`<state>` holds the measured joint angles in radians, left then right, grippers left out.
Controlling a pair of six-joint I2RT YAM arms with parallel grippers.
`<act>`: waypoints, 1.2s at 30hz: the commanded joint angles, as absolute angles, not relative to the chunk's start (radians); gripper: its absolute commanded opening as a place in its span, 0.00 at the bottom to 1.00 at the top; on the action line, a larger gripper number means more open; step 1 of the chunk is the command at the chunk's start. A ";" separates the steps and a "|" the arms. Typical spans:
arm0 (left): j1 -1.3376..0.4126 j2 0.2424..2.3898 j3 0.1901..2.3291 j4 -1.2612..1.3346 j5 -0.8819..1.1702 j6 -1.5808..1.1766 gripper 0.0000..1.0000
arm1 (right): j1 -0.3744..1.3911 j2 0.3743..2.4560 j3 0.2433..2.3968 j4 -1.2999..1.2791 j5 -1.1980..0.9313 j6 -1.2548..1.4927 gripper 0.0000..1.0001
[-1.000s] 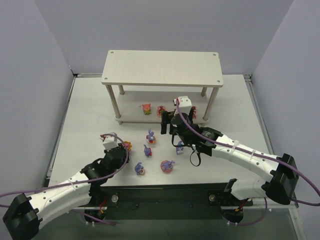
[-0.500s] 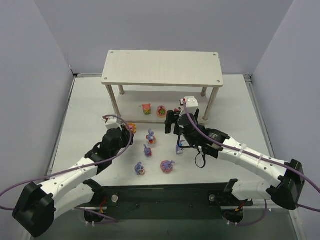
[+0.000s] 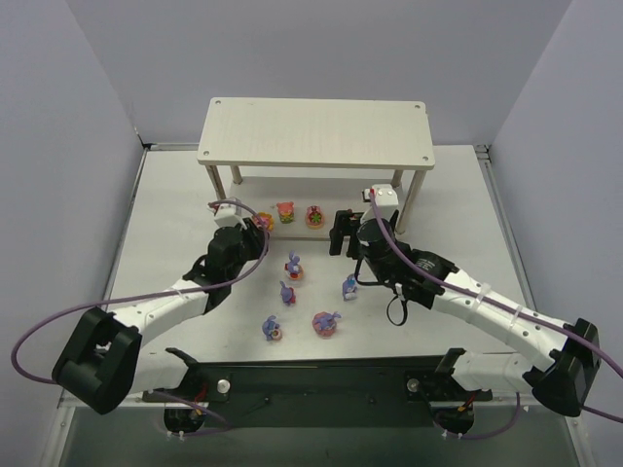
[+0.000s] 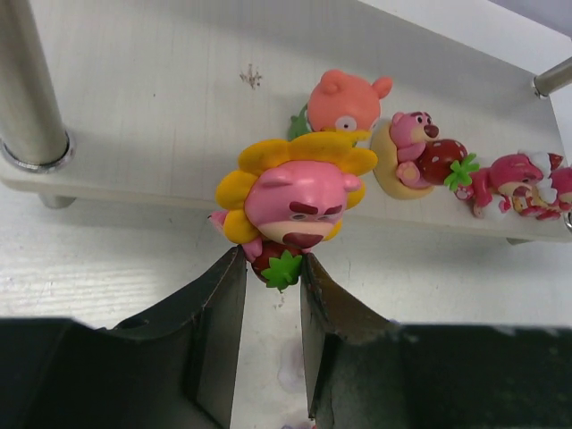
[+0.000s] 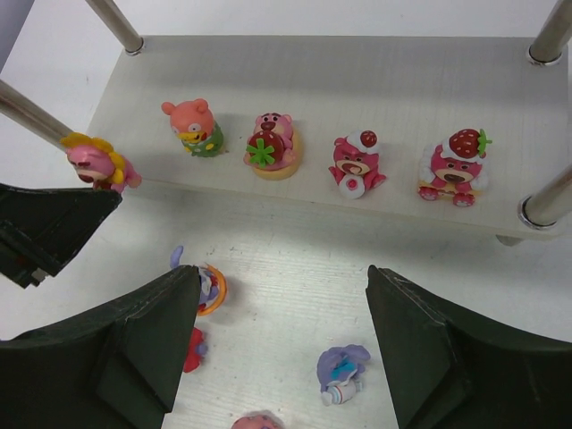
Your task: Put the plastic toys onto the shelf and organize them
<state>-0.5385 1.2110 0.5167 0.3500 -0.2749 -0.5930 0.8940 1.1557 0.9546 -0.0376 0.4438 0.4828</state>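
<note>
left claw [image 4: 271,264] pinches the yellow-petal pink toy [image 4: 295,201] at centre frame; better carry it over the shelf [image 4: 134,116] edge, upright, before release; right claw [image 5: 281,277] open, empty

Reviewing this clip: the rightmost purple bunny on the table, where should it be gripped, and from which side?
Probably from straight above, with the right gripper lowering its open jaws either side of the purple bunny, around the rounded body rather than the thin ears. It sits alone on the table, with the other toys well apart, so both jaws should have room.
</note>
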 commanded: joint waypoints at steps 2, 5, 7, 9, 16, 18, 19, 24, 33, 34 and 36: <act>-0.511 1.311 0.606 0.498 -0.258 -0.565 0.00 | 0.876 1.118 0.945 -0.048 0.446 0.488 0.76; -0.491 1.342 0.615 0.521 -0.244 -0.569 0.00 | 0.870 1.112 0.943 -0.052 0.446 0.489 0.76; -0.480 1.358 0.623 0.529 -0.239 -0.569 0.00 | 0.864 1.111 0.943 -0.054 0.446 0.492 0.76; -0.476 1.374 0.632 0.529 -0.233 -0.566 0.00 | 0.862 1.114 0.945 -0.054 0.443 0.492 0.76; -0.428 1.433 0.647 0.552 -0.193 -0.577 0.00 | 0.853 1.123 0.948 -0.055 0.439 0.492 0.76; -0.411 1.456 0.653 0.561 -0.173 -0.578 0.00 | 0.850 1.126 0.950 -0.057 0.437 0.492 0.76; -0.407 1.465 0.658 0.566 -0.167 -0.581 0.00 | 0.848 1.126 0.950 -0.057 0.437 0.494 0.76; -0.388 1.512 0.676 0.578 -0.140 -0.581 0.00 | 0.842 1.134 0.951 -0.057 0.436 0.494 0.76; -0.368 1.560 0.680 0.603 -0.117 -0.597 0.00 | 0.833 1.143 0.951 -0.055 0.430 0.500 0.76; -0.365 1.563 0.681 0.604 -0.117 -0.597 0.00 | 0.831 1.144 0.951 -0.057 0.430 0.502 0.76; -0.364 1.569 0.681 0.606 -0.118 -0.598 0.00 | 0.831 1.146 0.950 -0.055 0.428 0.502 0.76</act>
